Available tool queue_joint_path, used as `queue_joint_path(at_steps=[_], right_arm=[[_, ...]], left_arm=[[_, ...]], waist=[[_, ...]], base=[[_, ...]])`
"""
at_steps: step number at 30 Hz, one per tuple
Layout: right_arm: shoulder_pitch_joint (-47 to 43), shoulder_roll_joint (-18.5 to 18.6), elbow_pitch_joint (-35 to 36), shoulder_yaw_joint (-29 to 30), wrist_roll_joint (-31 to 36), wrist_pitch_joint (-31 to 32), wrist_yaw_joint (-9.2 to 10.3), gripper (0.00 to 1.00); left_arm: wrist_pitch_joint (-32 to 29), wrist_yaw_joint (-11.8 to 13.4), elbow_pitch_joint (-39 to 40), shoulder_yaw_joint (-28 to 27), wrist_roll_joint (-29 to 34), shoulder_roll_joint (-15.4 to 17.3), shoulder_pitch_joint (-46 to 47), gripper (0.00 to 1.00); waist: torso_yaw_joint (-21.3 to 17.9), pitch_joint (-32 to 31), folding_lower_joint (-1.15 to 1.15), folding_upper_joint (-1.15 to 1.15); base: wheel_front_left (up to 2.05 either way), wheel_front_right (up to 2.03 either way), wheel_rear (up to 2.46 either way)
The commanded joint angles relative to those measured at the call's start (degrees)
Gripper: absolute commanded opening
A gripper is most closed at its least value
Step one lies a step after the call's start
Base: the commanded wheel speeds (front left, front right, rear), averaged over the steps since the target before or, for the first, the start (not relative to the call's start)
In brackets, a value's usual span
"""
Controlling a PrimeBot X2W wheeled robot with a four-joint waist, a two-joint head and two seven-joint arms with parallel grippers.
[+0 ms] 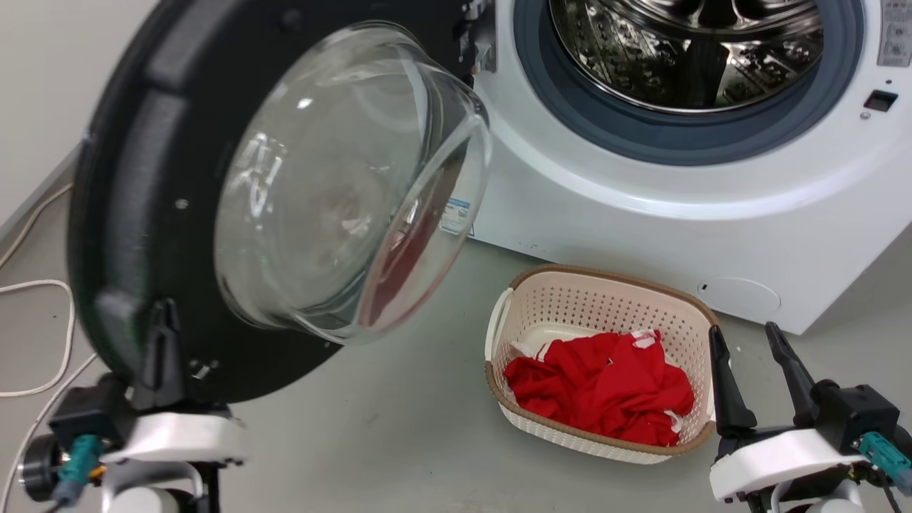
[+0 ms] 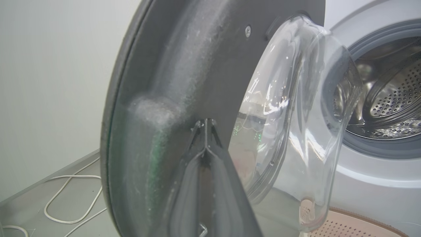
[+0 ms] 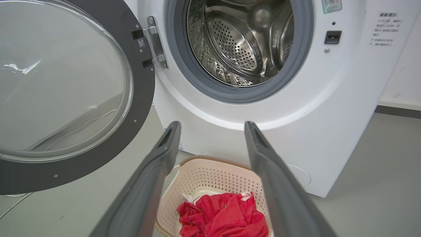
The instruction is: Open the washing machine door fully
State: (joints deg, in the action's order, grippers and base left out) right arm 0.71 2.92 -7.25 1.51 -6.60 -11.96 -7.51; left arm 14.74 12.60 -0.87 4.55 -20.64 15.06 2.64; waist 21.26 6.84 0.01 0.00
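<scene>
washing machine door is swung out left of the drum, left gripper pinched shut on nothing against its inner face – I'd push outward slow, round the hinge – right gripper open, empty.

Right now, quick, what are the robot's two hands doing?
Left gripper: shut, holding nothing, tips against the inner side of the door.
Right gripper: open, empty, near the basket.
</scene>
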Motion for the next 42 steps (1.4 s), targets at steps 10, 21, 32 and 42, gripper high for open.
queue_joint_path(at_steps=[10, 21, 32, 42], right_arm=[[2.47, -0.08, 1.33, 0.38, 1.13, 0.90, 0.04, 1.00], [3.03, -0.09, 1.73, 0.10, 1.32, 0.43, 0.04, 1.00], [2.02, -0.09, 0.92, -0.50, 0.49, -0.98, 0.04, 1.00], [1.71, -0.09, 1.64, -0.35, 0.63, -1.61, 0.04, 1.00]], left_arm=[[0.48, -3.67, -9.38, -8.60, -4.68, 3.30, 8.44, 0.00], [0.46, -7.52, -17.77, -14.78, -4.45, 4.92, 12.72, 0.00], [0.46, -6.77, -7.89, -15.22, 3.01, -1.36, 1.99, 0.00], [0.46, -9.20, -4.11, -7.32, 8.31, -7.07, -1.99, 0.44]], waist=[[-2.05, 3.44, -0.01, 0.00], [-3.53, 4.00, -0.01, 0.00], [-6.53, 0.66, -0.01, 0.00], [-10.55, -2.45, -0.01, 0.00]], base=[[0.00, 0.00, 0.00], [0.00, 0.00, 0.00], [0.00, 0.00, 0.00], [0.00, 0.00, 0.00]])
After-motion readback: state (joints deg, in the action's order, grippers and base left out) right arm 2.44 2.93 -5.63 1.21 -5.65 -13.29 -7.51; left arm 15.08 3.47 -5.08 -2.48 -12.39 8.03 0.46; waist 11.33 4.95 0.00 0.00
